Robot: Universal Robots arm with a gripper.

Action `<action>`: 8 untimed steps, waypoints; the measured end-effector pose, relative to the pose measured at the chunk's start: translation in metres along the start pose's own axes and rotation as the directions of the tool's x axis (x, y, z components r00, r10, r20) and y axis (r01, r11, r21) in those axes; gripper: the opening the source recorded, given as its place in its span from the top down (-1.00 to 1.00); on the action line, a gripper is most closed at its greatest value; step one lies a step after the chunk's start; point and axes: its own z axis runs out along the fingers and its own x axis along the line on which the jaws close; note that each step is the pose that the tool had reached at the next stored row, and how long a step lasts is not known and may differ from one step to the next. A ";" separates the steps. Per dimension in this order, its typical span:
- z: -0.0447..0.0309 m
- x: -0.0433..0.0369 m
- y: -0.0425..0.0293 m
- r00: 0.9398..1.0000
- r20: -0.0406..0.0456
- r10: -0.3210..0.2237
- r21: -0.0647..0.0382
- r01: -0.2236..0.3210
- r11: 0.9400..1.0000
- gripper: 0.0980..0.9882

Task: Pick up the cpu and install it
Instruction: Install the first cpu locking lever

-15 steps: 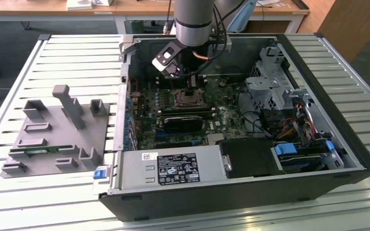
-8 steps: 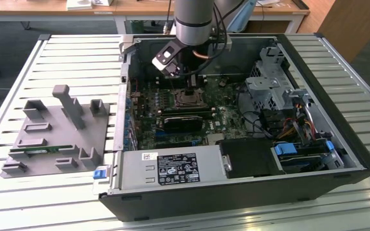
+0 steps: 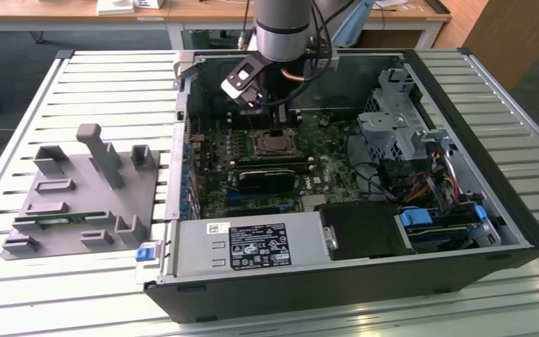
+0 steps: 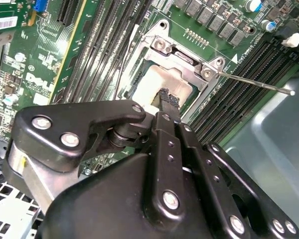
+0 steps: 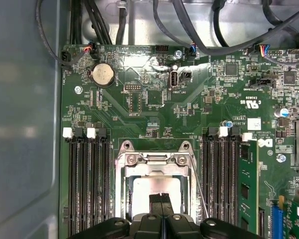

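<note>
The gripper hung over the open socket, its two black fingers pressed together with nothing clamped between them. Their tips stood at the cpu, which lay flat inside the socket frame with its silver top up; whether they touched it could not be told. The socket's thin metal lever stuck out to one side. Black memory slots flanked the socket on the green motherboard. In the exterior view the arm reached down into the far part of the open computer case, which lay on a slatted table. A grey tray sat well apart, on the exterior view's left.
</note>
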 end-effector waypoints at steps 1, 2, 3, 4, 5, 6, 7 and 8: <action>-0.0011 0.0000 0.0000 1.000 0.000 0.000 0.000 0.000 1.000 0.98; -0.0023 0.0000 0.0001 1.000 0.001 0.000 0.000 0.000 1.000 0.98; -0.0038 0.0000 0.0001 1.000 0.001 0.000 0.000 0.000 1.000 0.98; -0.0058 -0.0001 0.0001 1.000 0.001 0.000 0.000 0.000 1.000 0.98; -0.0082 -0.0001 0.0002 1.000 0.001 0.000 0.000 0.000 1.000 0.98; -0.0107 -0.0001 0.0003 1.000 0.002 0.000 0.000 0.000 1.000 0.98; -0.0134 -0.0002 0.0003 1.000 0.002 0.000 0.000 0.000 1.000 0.98; -0.0183 -0.0002 0.0004 1.000 0.003 0.000 0.000 0.000 1.000 0.98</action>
